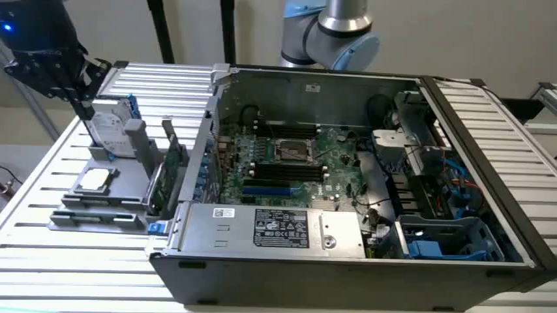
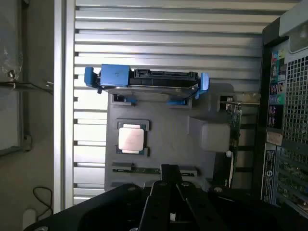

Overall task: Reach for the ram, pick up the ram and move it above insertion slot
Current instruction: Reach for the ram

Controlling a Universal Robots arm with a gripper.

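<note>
The ram (image 2: pixel 137 169) is a thin green stick lying flat in a groove of the grey holder tray (image 2: pixel 183 130), just past the processor chip (image 2: pixel 131 138). In the exterior view the ram (image 1: pixel 96 199) lies near the tray's front. My gripper (image 2: pixel 169 169) hangs over the tray, its fingers drawn together with nothing between them, tips lined up near the ram's middle. In the exterior view the gripper (image 1: pixel 77 96) hovers high above the tray's far end. The insertion slots (image 1: pixel 287 171) are black parallel sockets on the motherboard inside the open case.
A silver hard drive (image 1: pixel 113 127) in blue rails stands upright at the tray's far end. A green expansion card (image 1: pixel 169 171) stands along the tray's case side. The open computer case (image 1: pixel 348 261) fills the exterior view's right, with a blue slot (image 1: pixel 265 191) and processor socket (image 1: pixel 294 150).
</note>
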